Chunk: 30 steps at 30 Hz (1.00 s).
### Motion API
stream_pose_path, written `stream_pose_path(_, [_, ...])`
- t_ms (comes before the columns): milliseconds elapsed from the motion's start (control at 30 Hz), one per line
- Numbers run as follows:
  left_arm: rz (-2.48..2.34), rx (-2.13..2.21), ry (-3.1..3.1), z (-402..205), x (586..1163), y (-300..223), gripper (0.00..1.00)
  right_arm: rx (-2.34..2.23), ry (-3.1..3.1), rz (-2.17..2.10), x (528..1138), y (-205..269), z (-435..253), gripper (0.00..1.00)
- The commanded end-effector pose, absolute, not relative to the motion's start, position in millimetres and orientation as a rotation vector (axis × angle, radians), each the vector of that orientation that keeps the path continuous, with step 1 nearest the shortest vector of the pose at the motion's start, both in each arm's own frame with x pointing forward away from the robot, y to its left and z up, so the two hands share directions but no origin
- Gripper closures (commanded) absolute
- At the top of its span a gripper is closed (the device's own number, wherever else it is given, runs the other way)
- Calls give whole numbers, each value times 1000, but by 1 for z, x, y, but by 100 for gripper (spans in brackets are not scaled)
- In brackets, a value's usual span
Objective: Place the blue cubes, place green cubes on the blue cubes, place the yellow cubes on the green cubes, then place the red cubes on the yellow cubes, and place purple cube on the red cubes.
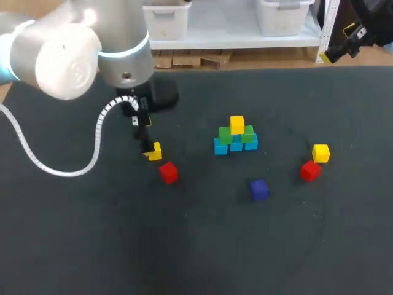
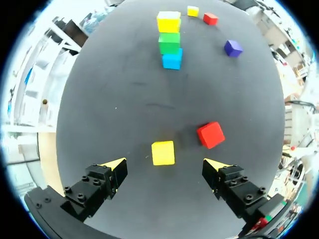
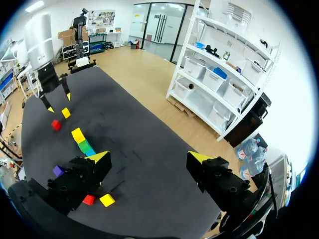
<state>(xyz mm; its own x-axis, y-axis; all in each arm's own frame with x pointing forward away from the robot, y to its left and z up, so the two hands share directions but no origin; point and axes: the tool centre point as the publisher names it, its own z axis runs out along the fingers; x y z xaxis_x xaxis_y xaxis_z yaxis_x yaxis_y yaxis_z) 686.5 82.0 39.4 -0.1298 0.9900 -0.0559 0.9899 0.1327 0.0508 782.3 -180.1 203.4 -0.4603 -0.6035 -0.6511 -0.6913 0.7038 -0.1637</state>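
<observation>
A pyramid stands mid-table: blue cubes (image 1: 236, 146) at the base, green cubes (image 1: 225, 135) on them, and one yellow cube (image 1: 237, 124) on top. My left gripper (image 2: 164, 167) hangs open just above a loose yellow cube (image 2: 163, 152), which lies between and slightly ahead of its fingertips. A red cube (image 2: 210, 134) sits beside that cube. In the head view the left gripper (image 1: 146, 142) is left of the pyramid, at the yellow cube (image 1: 155, 151). The purple cube (image 1: 259, 189) lies in front of the pyramid. My right gripper (image 3: 148, 158) is open and empty, high off the table's far right corner.
A second red cube (image 1: 310, 170) and a second yellow cube (image 1: 320, 153) lie together right of the pyramid. The left arm's white cable (image 1: 37, 161) loops over the table's left side.
</observation>
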Motion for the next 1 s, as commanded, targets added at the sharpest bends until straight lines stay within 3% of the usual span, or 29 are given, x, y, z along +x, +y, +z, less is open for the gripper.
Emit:
stream_pose_path(33, [9, 2047, 2308, 32, 690, 72, 0, -981, 2204, 158, 782, -180, 204, 0])
stream_pose_path(500, [2, 2009, 2422, 11, 683, 72, 0, -981, 2204, 158, 782, -180, 204, 0])
stream_pose_path(600, [17, 1998, 2424, 5, 684, 71, 11, -981, 2204, 158, 782, -180, 204, 0])
stream_pose_path(733, [23, 1992, 2428, 0, 688, 73, 36, -981, 2204, 158, 782, -180, 204, 0])
stream_pose_path(833, [32, 1991, 2441, -3, 689, 75, 57, -981, 2204, 158, 782, -180, 204, 0])
stream_pose_path(933, [31, 1980, 2456, -4, 690, 77, 93, -981, 2204, 158, 782, -180, 204, 0])
stream_pose_path(967, [11, 1972, 2461, -1, 691, 78, 100, -981, 2204, 158, 782, -180, 204, 0])
stream_pose_path(1000, [7, 1966, 2460, 2, 692, 78, 100, -981, 2204, 158, 782, -180, 204, 0])
